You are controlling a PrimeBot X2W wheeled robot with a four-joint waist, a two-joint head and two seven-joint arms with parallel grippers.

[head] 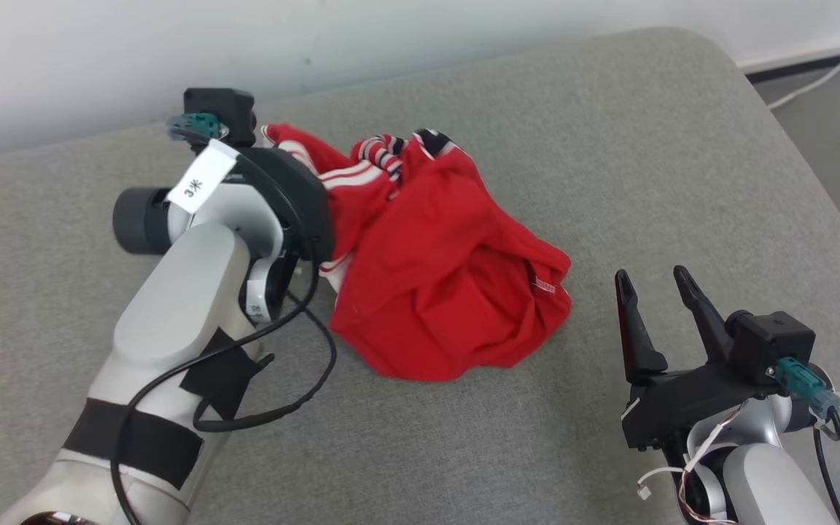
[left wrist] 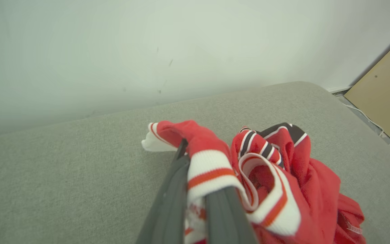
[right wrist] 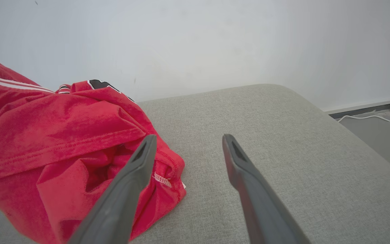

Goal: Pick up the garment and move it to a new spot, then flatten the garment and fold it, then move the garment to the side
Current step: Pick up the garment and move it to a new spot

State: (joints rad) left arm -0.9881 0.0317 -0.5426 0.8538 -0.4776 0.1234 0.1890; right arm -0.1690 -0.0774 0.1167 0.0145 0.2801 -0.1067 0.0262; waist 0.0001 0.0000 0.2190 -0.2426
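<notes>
The garment [head: 442, 277] is a crumpled red top with white, black and red striped trim, heaped on the grey cushion [head: 609, 146]. In the left wrist view my left gripper [left wrist: 198, 169] is shut on a striped white-and-red cuff of the garment [left wrist: 283, 189], and the cloth drapes over its fingers. From the head view the left arm's dark housing [head: 296, 204] presses into the heap's left side and hides the fingertips. My right gripper [head: 652, 275] stands open just right of the heap, nothing between its fingers. In its own view the right gripper [right wrist: 188, 137] sits beside the garment's hem [right wrist: 63, 135].
The cushion's rounded right edge [head: 792, 146] drops to a grey floor with a white cable [head: 828, 73]. A pale wall [head: 245, 36] runs along the back. A tan board [left wrist: 384, 84] leans at the far right. Bare cushion lies to the right and front.
</notes>
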